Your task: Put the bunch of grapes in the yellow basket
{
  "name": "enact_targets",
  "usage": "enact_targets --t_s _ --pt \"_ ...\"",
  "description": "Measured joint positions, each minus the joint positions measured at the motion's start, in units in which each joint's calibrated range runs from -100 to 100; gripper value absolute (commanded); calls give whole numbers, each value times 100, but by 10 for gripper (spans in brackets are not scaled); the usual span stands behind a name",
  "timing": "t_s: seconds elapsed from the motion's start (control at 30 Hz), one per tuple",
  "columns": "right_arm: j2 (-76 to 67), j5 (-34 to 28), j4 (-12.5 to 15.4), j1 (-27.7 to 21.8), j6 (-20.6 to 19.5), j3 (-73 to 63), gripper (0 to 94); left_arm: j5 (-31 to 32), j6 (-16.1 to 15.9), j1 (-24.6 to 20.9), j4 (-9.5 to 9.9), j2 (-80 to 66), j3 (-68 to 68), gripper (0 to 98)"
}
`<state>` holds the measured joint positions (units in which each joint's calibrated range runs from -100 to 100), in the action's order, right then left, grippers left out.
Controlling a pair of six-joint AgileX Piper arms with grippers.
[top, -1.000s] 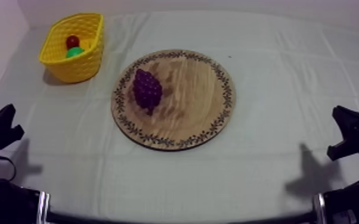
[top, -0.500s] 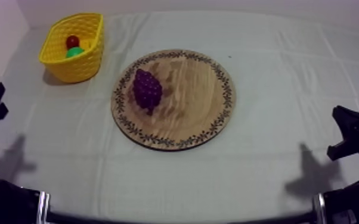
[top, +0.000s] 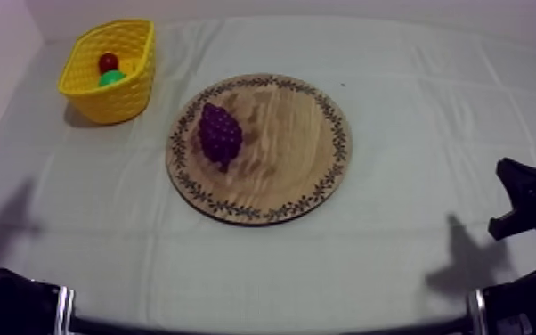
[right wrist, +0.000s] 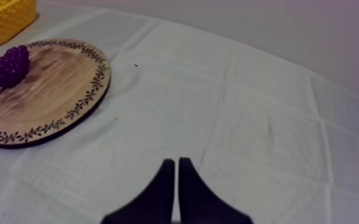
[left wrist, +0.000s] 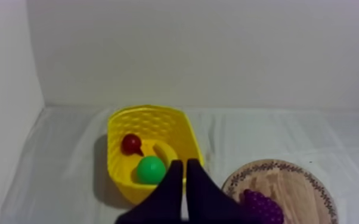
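The bunch of grapes [top: 220, 134] is seen unmoved on the wooden board [top: 294, 142], left part. Since before, the left gripper [left wrist: 185, 162] has been lifted from the table's lower-left edge and pointed toward the yellow basket [top: 111, 100], fingers pressed together, nothing held. The right gripper [right wrist: 176, 161] is unchanged: closed, empty.

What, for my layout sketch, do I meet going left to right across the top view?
yellow basket → bunch of grapes, lying on the left part of the wooden board → right gripper

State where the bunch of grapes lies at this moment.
In the top view the bunch of grapes lies on the left part of the wooden board, on the side nearest the yellow basket, apart from it.
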<state>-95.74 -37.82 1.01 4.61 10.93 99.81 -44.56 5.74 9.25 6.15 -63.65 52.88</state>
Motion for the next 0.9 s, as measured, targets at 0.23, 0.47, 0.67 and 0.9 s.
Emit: enact_targets --t_s 0.23,0.47,0.67,0.9 --pt "0 0 0 0 0 0 4 -610 180 494 276 1016 -1353 0" --pt "0 0 0 0 0 0 4 -1024 477 1034 535 1935 -2435 0" --pt "0 0 0 0 0 0 4 -1577 672 1389 582 2789 -3268 0" --pt "0 0 0 0 0 0 4 -2070 879 1553 576 3854 -4195 0"
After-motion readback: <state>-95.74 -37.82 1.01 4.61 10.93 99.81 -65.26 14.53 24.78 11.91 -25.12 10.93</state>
